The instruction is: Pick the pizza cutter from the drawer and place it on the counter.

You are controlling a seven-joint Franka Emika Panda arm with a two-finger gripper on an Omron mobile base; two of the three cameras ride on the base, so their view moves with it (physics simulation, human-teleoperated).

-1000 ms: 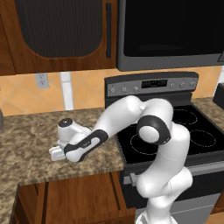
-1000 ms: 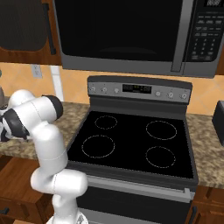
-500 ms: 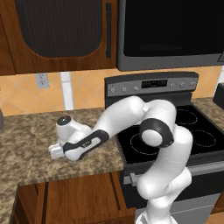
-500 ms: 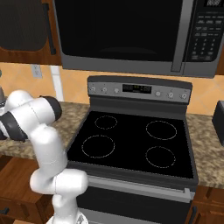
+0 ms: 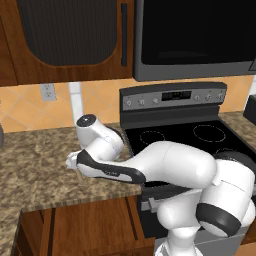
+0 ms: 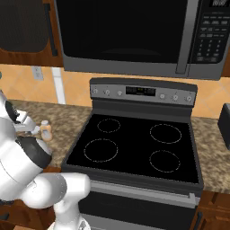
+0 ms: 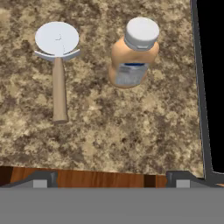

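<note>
Pizza cutter [image 7: 57, 65] lies flat on the counter [image 7: 131, 131], wheel away from the hand and handle toward it, just beside the small orange bottle [image 7: 133, 52] but apart from it, near the stove [image 7: 212, 87] edge. Gripper [image 7: 112, 179] fingertips are spread wide w/ nothing between them, above the counter's front edge and clear of the cutter. Judging from this, pick & place look done; at most the arm has to back off.
</note>
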